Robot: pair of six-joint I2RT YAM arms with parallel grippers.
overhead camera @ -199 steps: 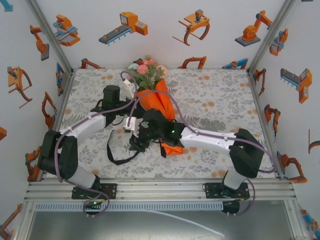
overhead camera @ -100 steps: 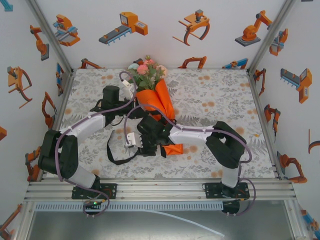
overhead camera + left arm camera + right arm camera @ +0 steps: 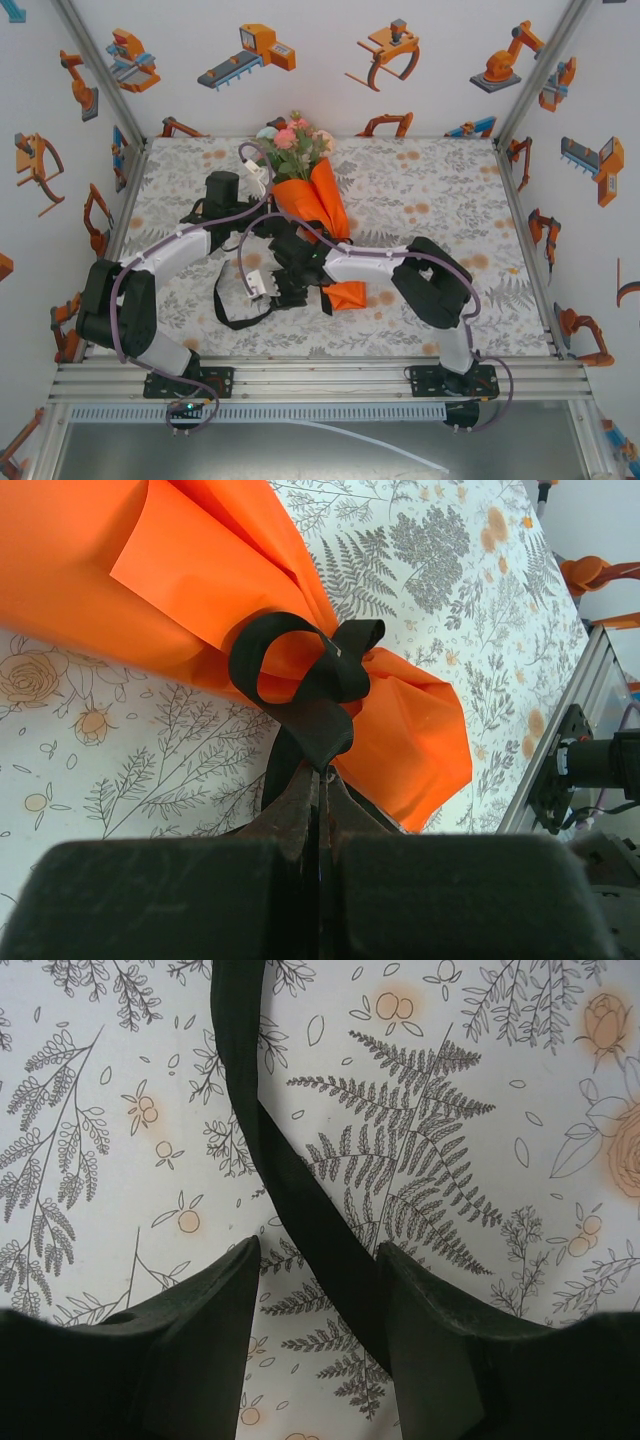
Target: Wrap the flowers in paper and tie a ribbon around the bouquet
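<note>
The left hand [image 3: 320, 785] is clamped on the ribbon [image 3: 300, 700] beside its loop around the bouquet [image 3: 200, 570], apparently for tension. The right hand [image 3: 318, 1255], jaws apart, straddles the loose tail on the surface [image 3: 500, 1110], likely to grab it.

A white tablecloth [image 3: 430, 200] printed with grey ferns, roses and small orange blossoms is lying flat directly beneath the right gripper [image 3: 320, 1250], with a large fern frond showing just beyond its tips. The same cloth is spreading out under and ahead of the left gripper [image 3: 320, 780]. White walls [image 3: 330, 90] are standing well beyond both grippers, carrying cartoon stickers [image 3: 250, 55] of orange, blue and grey robot arms and claws. Behind both grippers, a silver aluminium rail [image 3: 320, 378] is running along the table's near edge. Further behind it, a thin white cable [image 3: 370, 447] is lying on a grey metal surface.
</note>
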